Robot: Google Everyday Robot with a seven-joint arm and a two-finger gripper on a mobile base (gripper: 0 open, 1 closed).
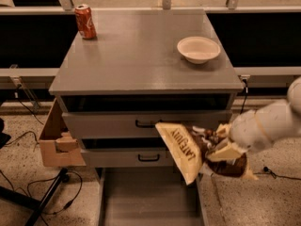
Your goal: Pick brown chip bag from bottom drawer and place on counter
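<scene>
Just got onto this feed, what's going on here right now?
The robot's arm reaches in from the right. Its claw is shut on the brown chip bag, holding it in the air in front of the two upper drawers, above the open bottom drawer. The bag is not yet on the counter, where a red soda can stands back left and a white bowl sits on the right.
</scene>
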